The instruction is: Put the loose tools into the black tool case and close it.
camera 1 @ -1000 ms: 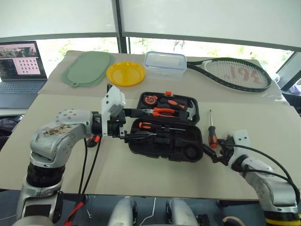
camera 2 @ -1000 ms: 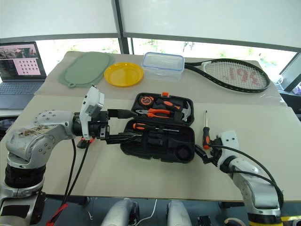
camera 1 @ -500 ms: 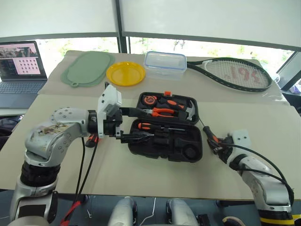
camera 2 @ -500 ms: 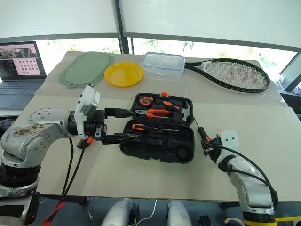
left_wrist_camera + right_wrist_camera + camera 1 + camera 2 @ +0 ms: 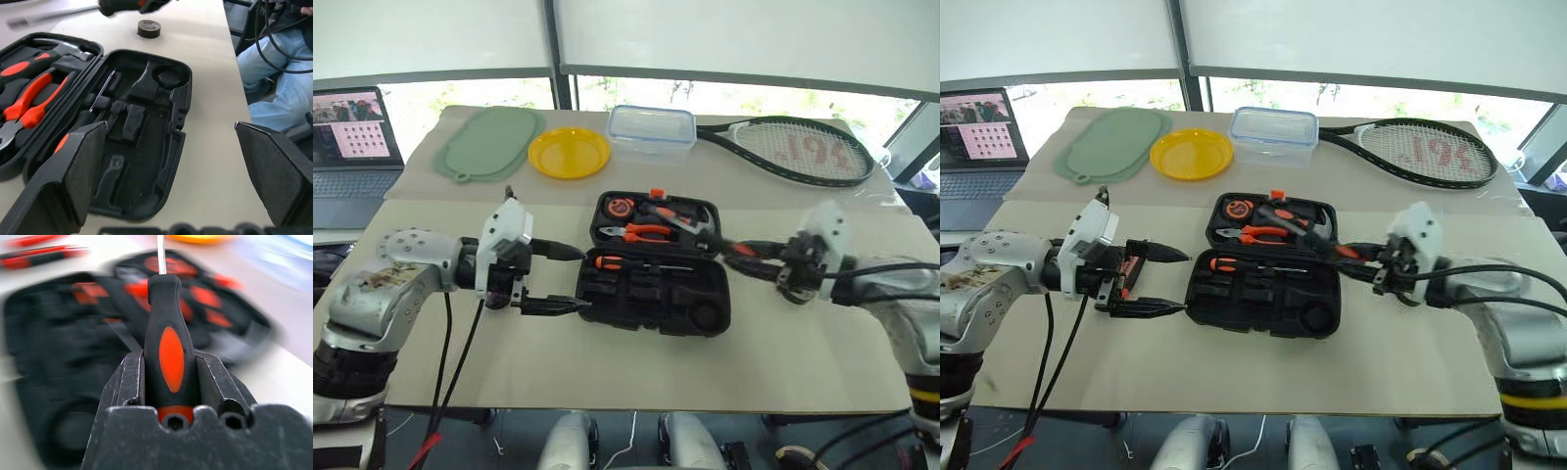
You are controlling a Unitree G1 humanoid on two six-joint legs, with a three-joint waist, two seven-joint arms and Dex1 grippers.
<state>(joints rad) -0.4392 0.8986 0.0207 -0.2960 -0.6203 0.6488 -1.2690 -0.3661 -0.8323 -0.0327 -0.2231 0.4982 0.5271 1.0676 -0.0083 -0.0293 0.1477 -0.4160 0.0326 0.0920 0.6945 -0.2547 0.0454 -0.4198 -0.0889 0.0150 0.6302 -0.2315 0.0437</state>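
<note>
The right gripper [image 5: 171, 382] jaws clamp the screwdriver [image 5: 171, 350] mid-handle; light, rigid, likely slip-prone. The left gripper [image 5: 563, 279] jaws gape empty beside the black tool case [image 5: 656, 294].

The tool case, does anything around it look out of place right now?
Nothing damaged or spilled. The tool case lies open with several slots unfilled. One screwdriver is clamped in the right gripper beside it, and a small dark tape roll sits loose on the table.

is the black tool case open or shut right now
Open. The black tool case lies spread flat on the table, lid back, showing pliers in one half and mostly empty moulded slots in the other.
</note>
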